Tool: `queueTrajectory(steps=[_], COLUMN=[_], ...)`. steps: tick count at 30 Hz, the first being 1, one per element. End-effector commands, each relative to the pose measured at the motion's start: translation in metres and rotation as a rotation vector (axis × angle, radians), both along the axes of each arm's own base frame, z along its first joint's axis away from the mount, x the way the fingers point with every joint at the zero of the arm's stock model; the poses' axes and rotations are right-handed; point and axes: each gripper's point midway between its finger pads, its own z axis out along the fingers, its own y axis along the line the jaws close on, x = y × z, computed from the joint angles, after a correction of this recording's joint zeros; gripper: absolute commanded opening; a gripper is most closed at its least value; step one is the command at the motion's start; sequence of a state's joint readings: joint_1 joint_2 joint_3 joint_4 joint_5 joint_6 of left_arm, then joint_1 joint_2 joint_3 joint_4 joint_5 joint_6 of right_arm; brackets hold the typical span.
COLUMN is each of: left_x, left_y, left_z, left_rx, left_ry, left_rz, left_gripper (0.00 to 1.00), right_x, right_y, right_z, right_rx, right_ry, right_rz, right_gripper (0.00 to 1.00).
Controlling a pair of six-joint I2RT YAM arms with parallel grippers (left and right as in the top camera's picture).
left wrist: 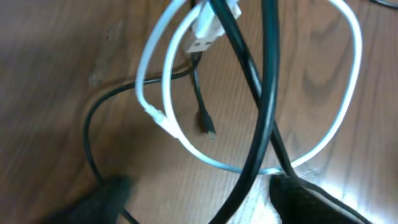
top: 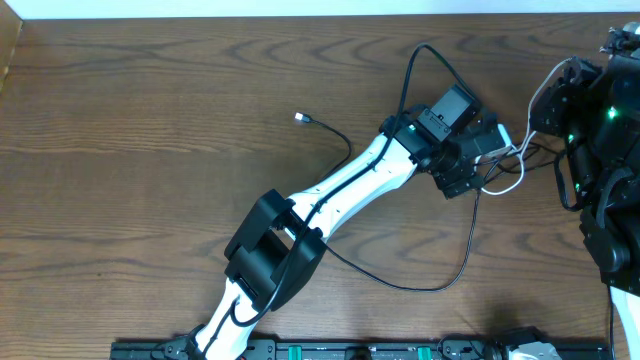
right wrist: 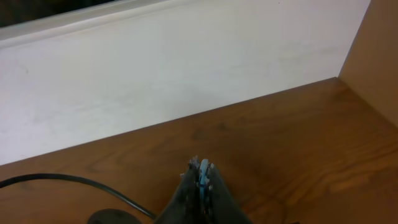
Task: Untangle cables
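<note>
Blurred dark fingers (left wrist: 311, 202) of the left gripper (left wrist: 199, 188) filled the bottom corners of the left wrist view. The two stood well apart and clamped nothing, though a black strand ran down through the gap between them. Just beyond, two thick-looking black strands crossed in an X over the white cord (left wrist: 348, 93). I could not tell whether they were one cord or two. One white cord was there, hanging from the right gripper in two overlapping loops, with its one flat white plug (left wrist: 208, 37) at the top of the tangle. A thinner run of black cord (left wrist: 93, 118) curved beneath the loops, and one small black plug end (left wrist: 209, 129) showed inside them. From overhead, the black cord (top: 420, 288) swept in a wide bend across the wooden table (top: 150, 120) under the left arm (top: 350, 180). Another small plug end (top: 300, 117) lay by itself to the left of that arm's wrist. The white loops hung beside the left gripper, between the two arms and near the right arm (top: 610, 150). The right gripper (right wrist: 202, 171) pointed toward the pale wall (right wrist: 186, 62) with its two fingertips pressed together. A pale bluish sliver showed between them, part of the white cord.
</note>
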State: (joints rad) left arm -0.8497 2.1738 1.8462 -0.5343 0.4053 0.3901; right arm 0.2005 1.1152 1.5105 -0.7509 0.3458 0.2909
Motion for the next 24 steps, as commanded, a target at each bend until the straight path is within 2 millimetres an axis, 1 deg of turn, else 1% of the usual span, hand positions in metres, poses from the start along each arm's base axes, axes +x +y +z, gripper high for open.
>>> queueTrajectory(steps=[1,3,4,5,11,17,20,24], left_x=[0.013,0.019,0.023,0.025,0.03,0.037,0.037,0.042], left_y=[0.008,0.012,0.015,0.016,0.02,0.026,0.029,0.037], left_z=[-0.001,-0.004,-0.005,-0.006,-0.006,-0.007,-0.009,-0.01], left_rx=[0.04,0.064,0.086,0.096,0.121,0.155,0.179,0.219], left_ry=[-0.051,-0.078,-0.11,-0.126,-0.165,-0.199,-0.219,-0.244], left_rz=[0.052,0.074,0.076,0.073,0.07,0.099,0.078,0.098], left_gripper=[0.35,0.23,0.09,0.08,0.07,0.07,0.07,0.07], right_x=[-0.004,-0.006,-0.008,-0.009,-0.014,-0.015,-0.016,-0.019], right_y=[0.001,0.0,0.0,0.0,-0.002,-0.003,-0.012,-0.023], right_z=[0.01,0.012,0.013,0.014,0.019,0.019,0.019,0.018], right_rx=[-0.008,-0.007,-0.007,-0.006,-0.006,-0.02,-0.044,-0.067], right_ry=[-0.026,-0.03,-0.035,-0.039,-0.055,-0.051,-0.047,-0.04], right_rz=[0.011,0.011,0.01,0.01,0.01,0.006,-0.04,-0.102], right_gripper=[0.01,0.01,0.01,0.01,0.01,0.01,0.01,0.01])
